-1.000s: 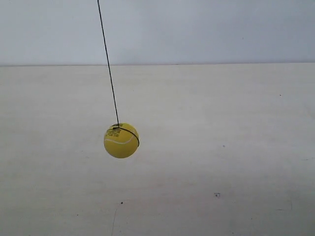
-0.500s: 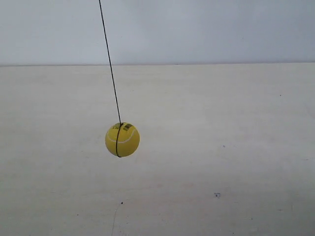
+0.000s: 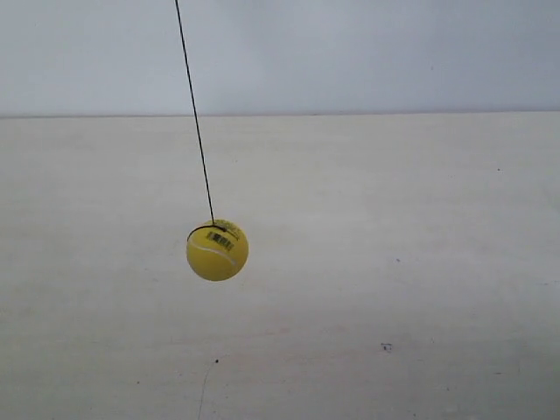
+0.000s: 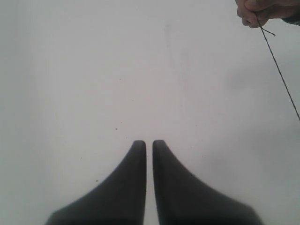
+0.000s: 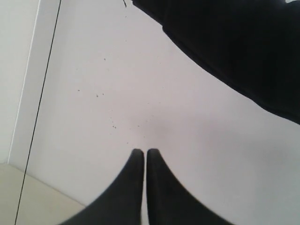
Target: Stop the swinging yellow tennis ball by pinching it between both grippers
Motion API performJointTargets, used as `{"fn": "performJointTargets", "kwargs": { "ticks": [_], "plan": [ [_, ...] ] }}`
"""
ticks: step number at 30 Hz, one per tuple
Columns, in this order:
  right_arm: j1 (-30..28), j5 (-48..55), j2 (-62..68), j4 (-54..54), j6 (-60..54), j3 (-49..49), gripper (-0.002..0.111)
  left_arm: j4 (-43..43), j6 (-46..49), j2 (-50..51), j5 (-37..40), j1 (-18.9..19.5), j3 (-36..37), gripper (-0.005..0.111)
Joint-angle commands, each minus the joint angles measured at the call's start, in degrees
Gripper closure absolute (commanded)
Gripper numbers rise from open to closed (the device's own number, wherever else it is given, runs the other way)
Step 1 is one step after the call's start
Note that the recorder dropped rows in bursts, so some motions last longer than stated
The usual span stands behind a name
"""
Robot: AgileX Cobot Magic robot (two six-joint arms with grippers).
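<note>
Fuzzy yellow tennis ball [image 3: 217, 250] on a thin black string [image 3: 194, 114] over a wide cream worktop [image 3: 394, 262].
The worktop meets a grey-white wall [image 3: 350, 52] at its far edge. The black tapered left gripper [image 4: 149, 143] and right gripper [image 5: 144, 152] each show fingers nearly touching, clamping nothing. The ball hangs between the far and near edges, bare surface all round it. A person's hand [image 4: 258, 11] pinches the string.

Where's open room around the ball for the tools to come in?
Exterior view: bare tabletop is wide open to the view's right of the yellow tennis ball, with a narrower bare stretch to its left. Below it is also bare. Crowded only above: the black string rises there, held by a hand seen in the left wrist view.
</note>
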Motion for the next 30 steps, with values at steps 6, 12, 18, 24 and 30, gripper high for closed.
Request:
{"fn": "performJointTargets", "kwargs": {
  "ticks": [6,12,18,24,30],
  "plan": [
    [0.1,-0.2,-0.3,0.3,0.7,0.2,0.108,-0.4,-0.7,-0.1,-0.3,-0.2,0.2,0.102],
    [0.1,-0.2,-0.4,0.2,0.7,0.2,0.108,-0.4,-0.7,-0.1,-0.3,-0.2,0.2,0.102],
    [0.1,-0.6,-0.5,0.6,0.9,0.2,0.108,-0.4,-0.7,-0.1,-0.3,-0.2,0.2,0.102],
    [0.1,5.0,-0.5,5.9,1.7,2.3,0.108,-0.4,-0.7,-0.1,-0.3,-0.2,0.2,0.102],
    [0.1,14.2,-3.4,43.6,-37.8,5.9,0.108,-0.4,-0.7,-0.1,-0.3,-0.2,0.2,0.102]
  ]
}}
